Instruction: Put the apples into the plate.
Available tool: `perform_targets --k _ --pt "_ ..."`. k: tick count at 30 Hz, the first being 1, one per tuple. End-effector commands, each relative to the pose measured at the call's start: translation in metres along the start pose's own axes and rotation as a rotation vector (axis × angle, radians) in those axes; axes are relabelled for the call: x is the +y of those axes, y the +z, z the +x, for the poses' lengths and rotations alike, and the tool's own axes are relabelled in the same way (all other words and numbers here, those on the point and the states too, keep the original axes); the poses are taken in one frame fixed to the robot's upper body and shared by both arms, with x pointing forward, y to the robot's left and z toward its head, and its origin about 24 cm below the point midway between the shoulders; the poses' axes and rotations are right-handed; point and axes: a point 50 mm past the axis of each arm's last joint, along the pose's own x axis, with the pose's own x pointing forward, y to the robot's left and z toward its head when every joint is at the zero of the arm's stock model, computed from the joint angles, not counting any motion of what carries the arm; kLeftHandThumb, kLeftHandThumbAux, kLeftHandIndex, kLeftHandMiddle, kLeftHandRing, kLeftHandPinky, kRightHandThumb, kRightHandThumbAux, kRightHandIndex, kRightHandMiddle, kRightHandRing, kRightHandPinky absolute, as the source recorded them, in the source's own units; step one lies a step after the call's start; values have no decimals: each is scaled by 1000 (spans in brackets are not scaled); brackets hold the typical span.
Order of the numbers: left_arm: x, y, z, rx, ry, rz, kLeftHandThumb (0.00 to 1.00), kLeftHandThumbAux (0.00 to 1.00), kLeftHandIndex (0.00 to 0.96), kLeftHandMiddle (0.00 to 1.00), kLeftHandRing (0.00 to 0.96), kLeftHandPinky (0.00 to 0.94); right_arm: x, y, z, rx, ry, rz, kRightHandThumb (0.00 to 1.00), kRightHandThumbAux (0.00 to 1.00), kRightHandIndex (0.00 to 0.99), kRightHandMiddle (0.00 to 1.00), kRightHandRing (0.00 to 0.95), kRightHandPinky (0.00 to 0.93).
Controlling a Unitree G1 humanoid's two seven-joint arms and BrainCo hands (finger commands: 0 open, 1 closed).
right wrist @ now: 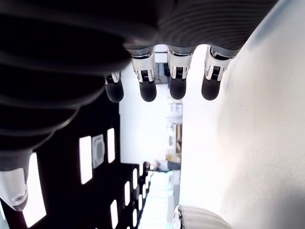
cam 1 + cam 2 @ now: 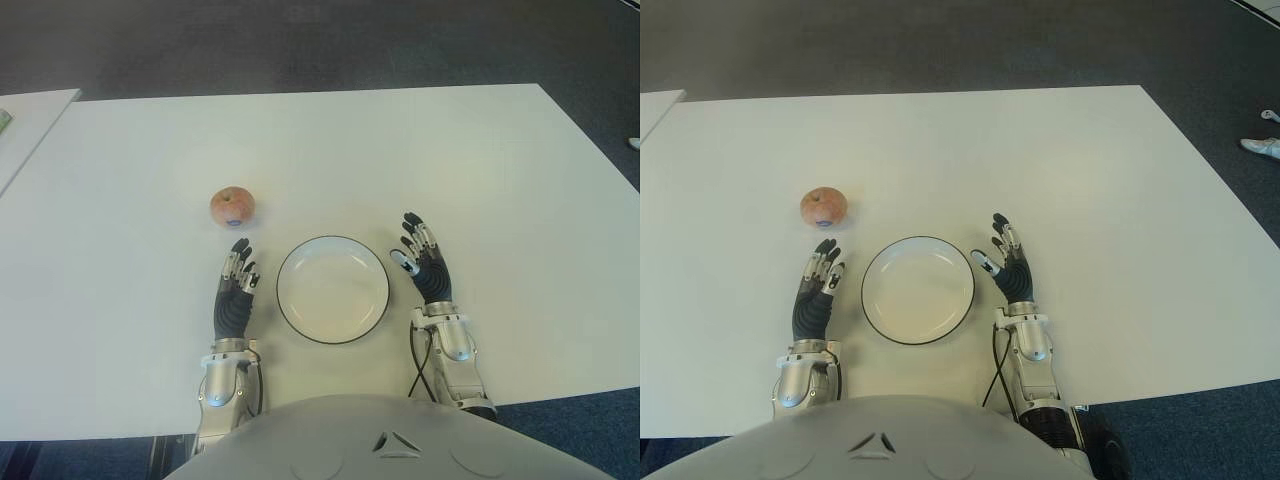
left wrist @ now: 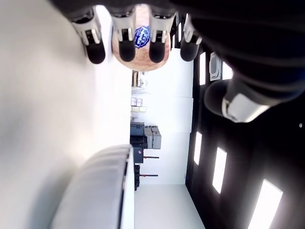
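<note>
our hands flank the plate [image 2: 333, 290], both holding nothing.
left hand [image 2: 236, 291] spread just short of the apple [image 2: 232, 205]; right hand [image 2: 425, 263] spread too.

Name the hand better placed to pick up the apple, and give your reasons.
Left. The apple lies just beyond the open left hand, on its side of the plate. The right hand sits across the plate.

White table [image 2: 320, 140] on dark grey carpet floor [image 2: 300, 45], 2nd table [image 2: 25, 125] at left.
</note>
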Motion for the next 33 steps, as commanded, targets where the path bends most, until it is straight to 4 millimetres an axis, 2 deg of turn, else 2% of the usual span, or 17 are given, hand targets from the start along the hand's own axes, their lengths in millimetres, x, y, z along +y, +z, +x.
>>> perform_targets --k 1,4,6,8,11,12,14,18,21,26,33 --pt "0 -9 -6 65 1 4 21 466 40 7 0 4 0 -15 -10 90 -9 4 95 521 0 0 0 0" --pt "0 -9 -5 61 3 12 23 469 39 8 0 1 0 -16 -10 93 -10 3 98 521 0 0 0 0" --pt "0 -8 -6 54 5 21 25 469 35 12 5 33 -1 -16 -10 96 -11 3 100 519 0 0 0 0" --pt "1 -2 -7 12 9 81 27 468 30 14 8 38 -1 -17 -11 102 -13 1 101 519 0 0 0 0" --pt "2 12 -12 -91 24 255 34 459 11 15 8 14 -2 -18 -11 112 -15 1 102 519 0 0 0 0" --pt "2 18 -14 -141 41 354 70 434 8 12 6 11 -3 -18 -11 115 -15 1 102 521 0 0 0 0" --pt "2 26 -17 -223 78 531 51 432 3 15 10 4 -3 -19 -11 118 -16 2 101 521 0 0 0 0" --pt "2 27 -15 -337 158 821 44 429 0 13 11 2 -3 -20 -10 121 -18 8 102 521 0 0 0 0" --pt "2 30 -15 -418 205 974 78 431 0 4 3 0 -4 -21 -10 122 -20 8 103 518 0 0 0 0" --pt "3 33 -13 -479 242 1101 169 400 0 1 0 0 -4 -23 -9 127 -19 5 105 510 0 0 0 2" --pt "8 37 -8 -560 296 1202 229 365 0 6 0 0 -4 -23 -8 122 -20 7 104 514 0 0 0 8"
